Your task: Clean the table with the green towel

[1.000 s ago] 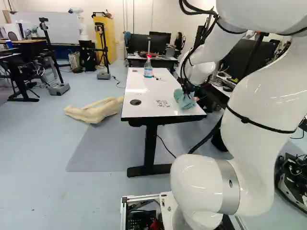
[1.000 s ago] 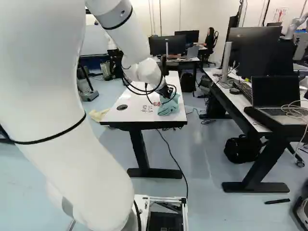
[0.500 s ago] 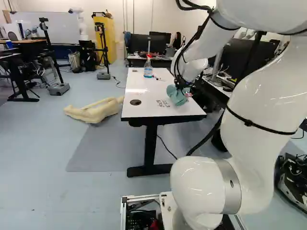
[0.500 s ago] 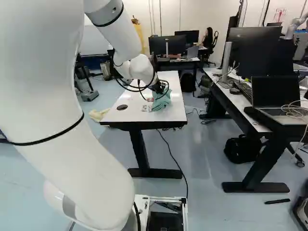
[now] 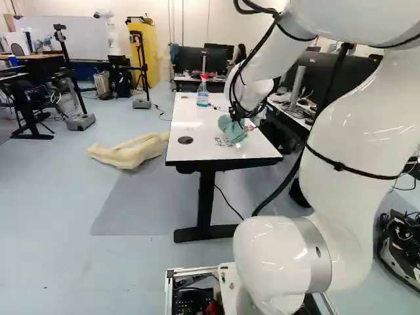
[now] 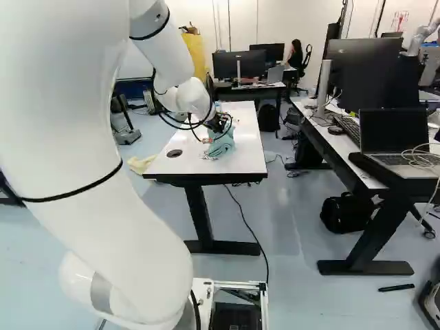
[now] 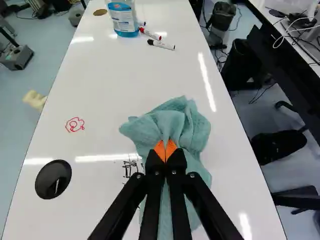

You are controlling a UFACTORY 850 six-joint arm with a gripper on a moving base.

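1 towel (image 7: pixel 175 120), teal, bunched, creased. 1 bottle (image 7: pixel 123 21), at least 2 markers (image 7: pixel 161 44). Gripper (image 6: pixel 218 124) nearly closed, pinching towel.

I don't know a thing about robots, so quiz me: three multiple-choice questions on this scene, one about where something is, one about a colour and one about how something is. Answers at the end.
1. Where is the spray bottle?
A) On the floor
B) Near the markers, on the same table
C) Under the towel

2. What colour is the small drawing on the tabletop?
A) Red
B) Green
C) Yellow

3. How is the gripper?
A) Wide open above the towel
B) Shut with nothing in it
C) Shut on the towel

Answers:
1: B, the wrist view shows bottle and markers close together on the white top.
2: A, its lines are plainly red in the wrist view.
3: C, the orange pads pinch bunched cloth between them.
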